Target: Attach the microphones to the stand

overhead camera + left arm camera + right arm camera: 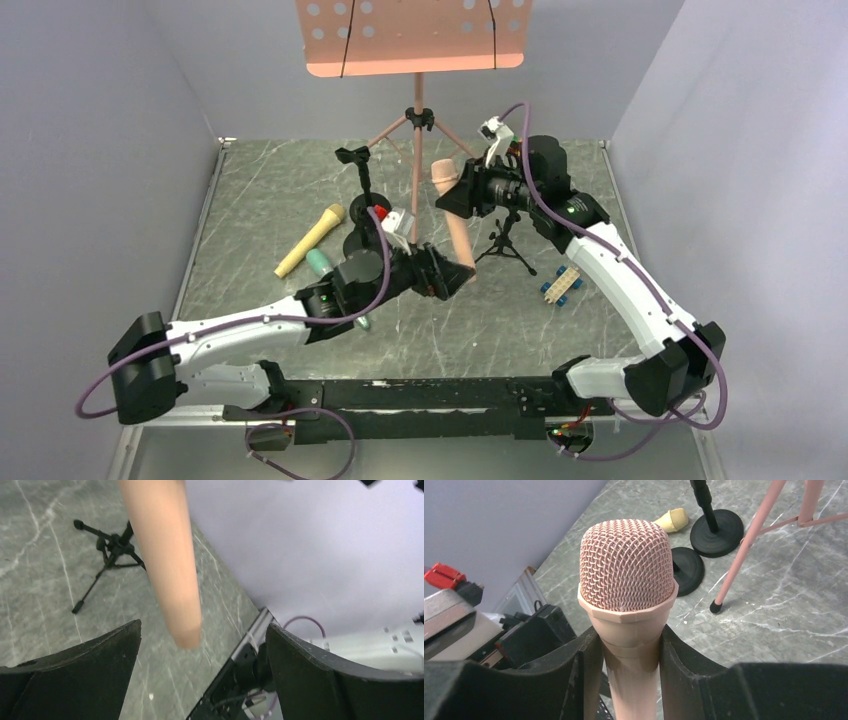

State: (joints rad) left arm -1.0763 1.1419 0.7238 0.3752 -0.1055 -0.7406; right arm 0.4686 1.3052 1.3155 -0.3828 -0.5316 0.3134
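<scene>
Right pincer: clamped on pink mic just under its mesh head.
Pink mic: held off the tabletop, head up, over the middle.
Left pincer: spread wide, gripped nothing; the mic's tail end hung between its fingers, touching neither.
Yellow mic: lay flat, left of centre.
Teal mic: just beside the yellow one, partly hidden under the left arm.
Tripod stand: upright, right of centre.
Round-base stand: upright, left of the pink mic.
</scene>
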